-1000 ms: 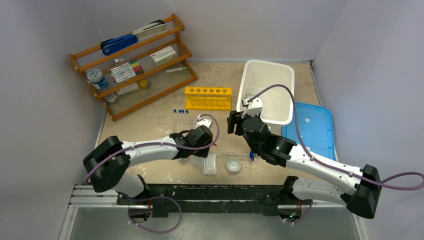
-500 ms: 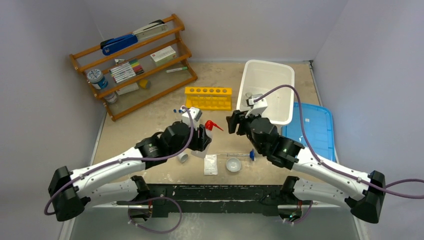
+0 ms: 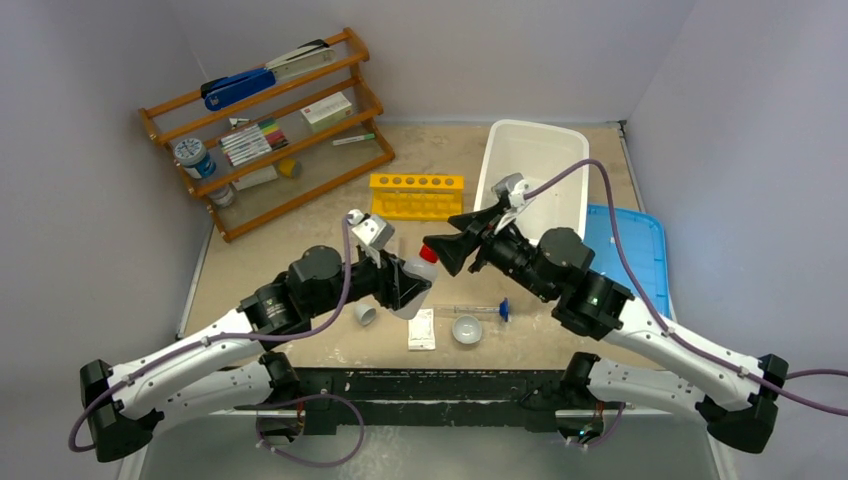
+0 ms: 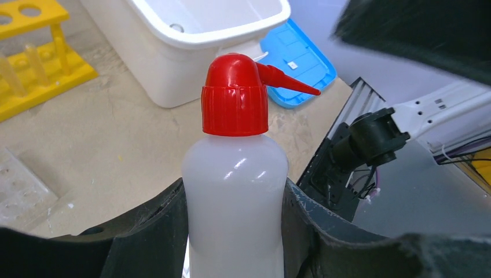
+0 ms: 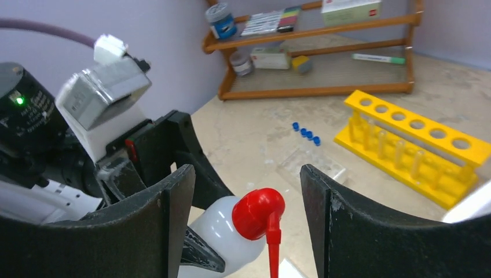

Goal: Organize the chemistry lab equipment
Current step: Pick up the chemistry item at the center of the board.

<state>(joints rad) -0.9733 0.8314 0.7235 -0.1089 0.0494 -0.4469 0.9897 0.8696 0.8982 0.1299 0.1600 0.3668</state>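
A white squeeze bottle point(image 3: 410, 292) with a red nozzle cap point(image 3: 428, 255) hangs tilted above the table's middle. My left gripper point(image 3: 403, 285) is shut on its body. In the left wrist view the bottle point(image 4: 234, 191) fills the gap between both black fingers, and my left gripper point(image 4: 234, 231) presses its sides. My right gripper point(image 3: 442, 252) faces the cap from the right and stands open. In the right wrist view the red cap point(image 5: 259, 213) sits between the spread fingers of my right gripper point(image 5: 247, 226) without touching either.
A yellow six-hole rack point(image 3: 416, 195) stands at the back, with a white bin point(image 3: 500, 160) and a blue lid point(image 3: 625, 255) to its right. A small dish point(image 3: 466, 328), a blue-capped tube point(image 3: 480, 308) and a small cup point(image 3: 365, 314) lie near the front. The wooden shelf point(image 3: 265, 130) is at back left.
My left arm has raised the bottle off the table and tilted it toward the right. The right gripper has turned left to face the red cap.
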